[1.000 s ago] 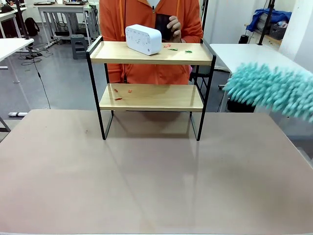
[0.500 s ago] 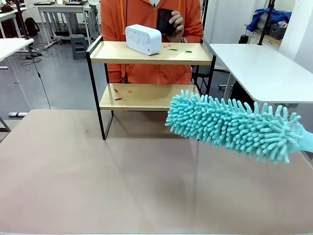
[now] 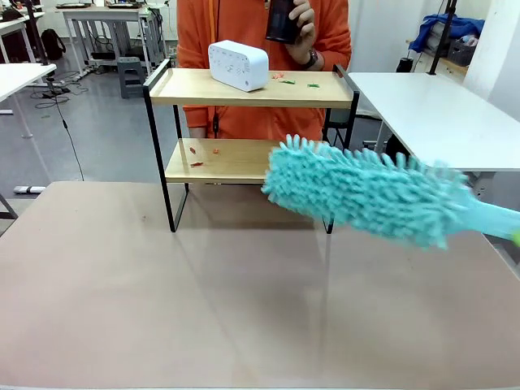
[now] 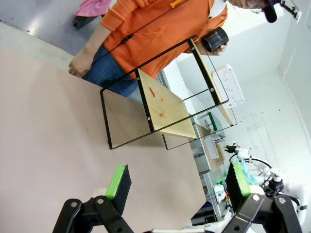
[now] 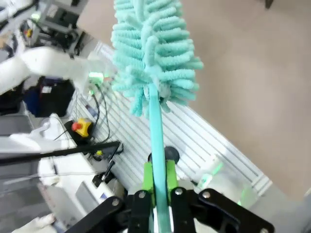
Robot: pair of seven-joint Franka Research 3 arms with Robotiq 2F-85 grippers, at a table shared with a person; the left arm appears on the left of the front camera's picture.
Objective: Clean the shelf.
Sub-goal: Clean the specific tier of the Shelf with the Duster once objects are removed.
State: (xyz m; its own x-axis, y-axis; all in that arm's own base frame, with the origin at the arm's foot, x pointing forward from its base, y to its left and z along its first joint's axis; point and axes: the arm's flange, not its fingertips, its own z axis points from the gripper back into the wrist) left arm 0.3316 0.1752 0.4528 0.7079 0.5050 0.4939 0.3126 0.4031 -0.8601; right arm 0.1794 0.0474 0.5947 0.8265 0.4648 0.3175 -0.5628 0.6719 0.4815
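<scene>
- Right gripper point(image 5: 158, 177) is clamped on the thin handle of a fluffy teal duster point(image 3: 357, 191).
- Left gripper point(image 4: 177, 180) hangs over the table point(image 3: 162, 309), jaws wide apart, nothing in them.
- The shelf point(image 3: 203, 88) stands near the table's far edge, with the duster head in front of its lower right side. Can't tell if they touch.
- A white box point(image 3: 238, 65) and small red and green scraps point(image 3: 288, 80) sit on the top board.
- A person point(image 3: 236, 20) in orange stands behind it, holding a dark cup point(image 3: 283, 20).

No text, label, brand, number or sign can be read. Faint marks are seen on the face of the white box point(image 3: 238, 65), which is set toward the 10 o'clock end of the top board of the shelf point(image 3: 195, 88), but they are too small to be made out.
</scene>
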